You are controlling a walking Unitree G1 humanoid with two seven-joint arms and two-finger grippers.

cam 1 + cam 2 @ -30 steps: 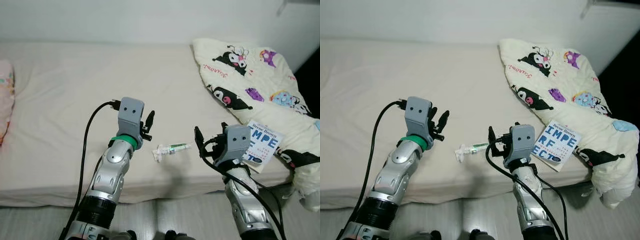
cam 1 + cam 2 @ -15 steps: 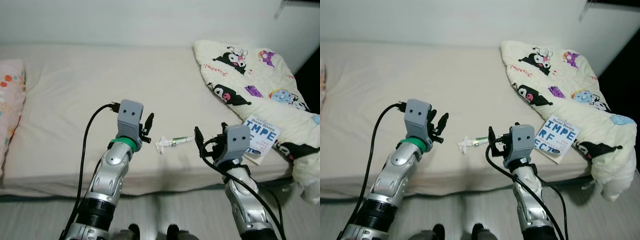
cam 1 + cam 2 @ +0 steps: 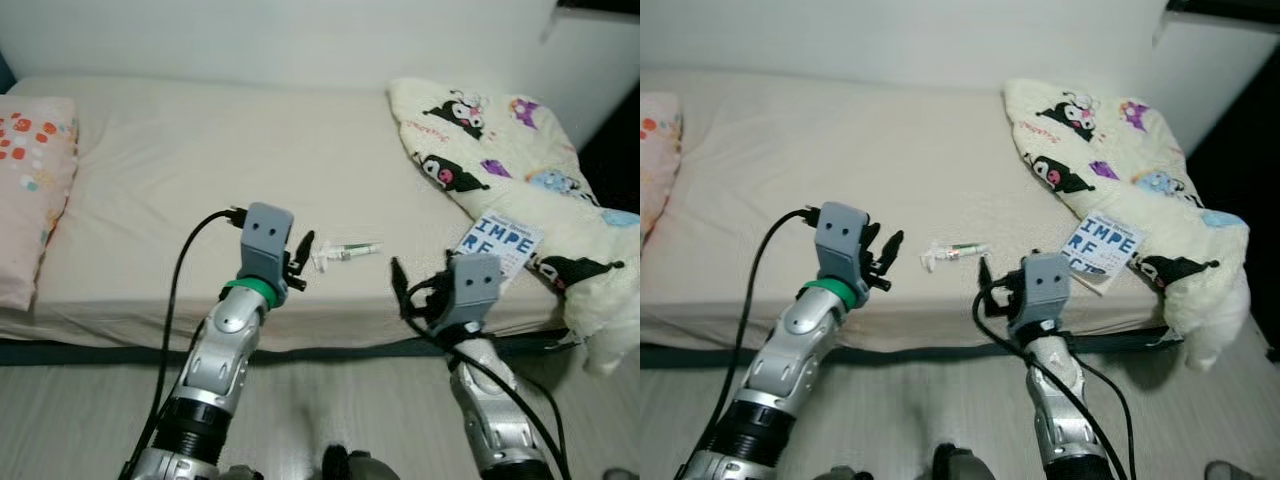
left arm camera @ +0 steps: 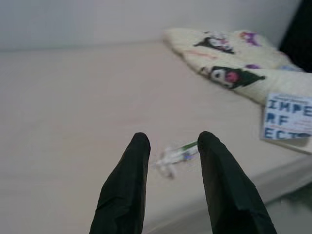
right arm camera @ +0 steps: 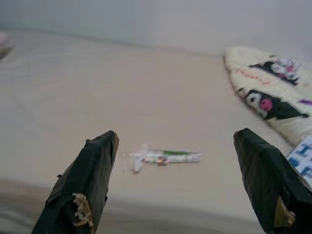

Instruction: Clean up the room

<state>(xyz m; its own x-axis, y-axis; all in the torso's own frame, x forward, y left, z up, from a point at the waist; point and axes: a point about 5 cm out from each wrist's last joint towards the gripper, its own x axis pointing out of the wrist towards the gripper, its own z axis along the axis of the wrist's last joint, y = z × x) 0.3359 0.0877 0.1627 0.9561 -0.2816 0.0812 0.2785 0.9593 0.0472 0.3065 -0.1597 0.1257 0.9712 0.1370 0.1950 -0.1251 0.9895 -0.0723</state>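
Bedroom in a home. Low bed (image 3: 200, 170) with beige fitted sheet against a plain white wall; pink patterned pillow (image 3: 30, 190) at one end; cream cartoon-print blanket (image 3: 500, 150) bunched at the other, a paperback book (image 3: 497, 240) beside it. Pale wood-look floor (image 3: 90, 400) below.

I see the bed (image 3: 180, 170) with a small tube (image 3: 345, 252) near its front edge, left gripper (image 3: 302, 262) just beside it, fingers parted. Right gripper (image 3: 400, 290) near the book (image 3: 497, 243). Cartoon blanket (image 3: 500, 150) right, pillow (image 3: 30, 190) left.
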